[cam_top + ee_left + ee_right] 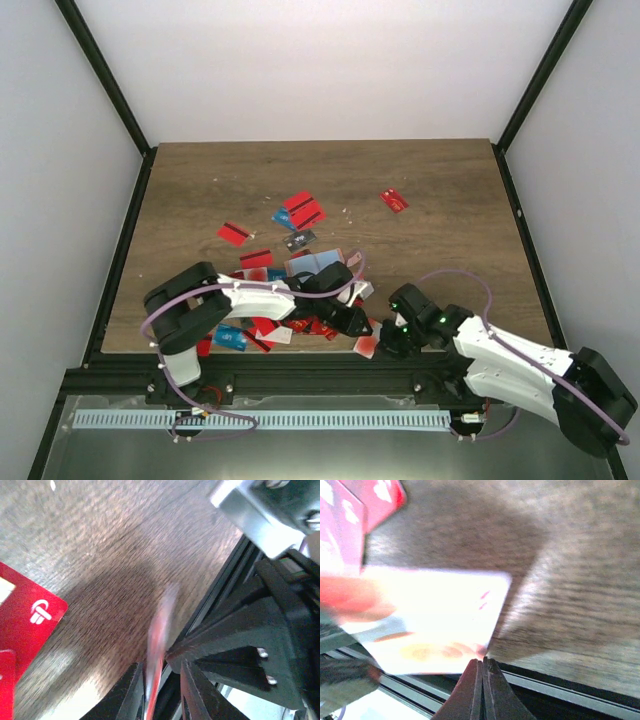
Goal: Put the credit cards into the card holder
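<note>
Many credit cards (303,210), mostly red and some blue, lie scattered on the wooden table (440,200). My left gripper (360,327) reaches to the near edge and is opening around one credit card (161,625), which shows edge-on and blurred between its fingers (131,690). My right gripper (382,343) is shut, and its tips (482,662) meet a corner of that same card (435,615), which hangs above the table. A pale blue flat piece (351,258) behind the left arm looks like the card holder.
The black frame rail (580,692) runs along the near table edge right under both grippers. More red cards (25,620) lie on the wood just left of the left gripper. A lone red card (394,200) lies further back on the right.
</note>
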Controlling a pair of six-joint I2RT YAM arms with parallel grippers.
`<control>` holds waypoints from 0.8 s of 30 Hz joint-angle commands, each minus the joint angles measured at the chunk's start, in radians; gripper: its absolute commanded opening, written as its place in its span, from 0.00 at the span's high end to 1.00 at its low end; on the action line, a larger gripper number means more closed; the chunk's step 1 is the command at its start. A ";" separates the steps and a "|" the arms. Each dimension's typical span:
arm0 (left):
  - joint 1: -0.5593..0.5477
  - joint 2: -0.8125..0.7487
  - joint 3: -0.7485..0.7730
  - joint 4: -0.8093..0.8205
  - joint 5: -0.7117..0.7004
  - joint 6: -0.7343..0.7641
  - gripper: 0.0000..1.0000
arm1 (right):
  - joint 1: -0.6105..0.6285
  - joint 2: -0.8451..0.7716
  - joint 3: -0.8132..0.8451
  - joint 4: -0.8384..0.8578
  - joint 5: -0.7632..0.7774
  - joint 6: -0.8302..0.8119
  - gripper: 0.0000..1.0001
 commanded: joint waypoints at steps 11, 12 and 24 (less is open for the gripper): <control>0.030 -0.104 -0.027 -0.117 -0.099 0.069 0.77 | -0.002 0.016 0.087 0.058 0.043 -0.044 0.99; 0.029 -0.109 -0.027 -0.125 -0.103 0.067 0.76 | -0.002 0.022 0.082 0.054 0.049 -0.040 0.99; 0.028 -0.108 -0.042 -0.145 -0.117 0.134 0.67 | -0.002 -0.096 0.028 -0.059 -0.040 0.014 0.56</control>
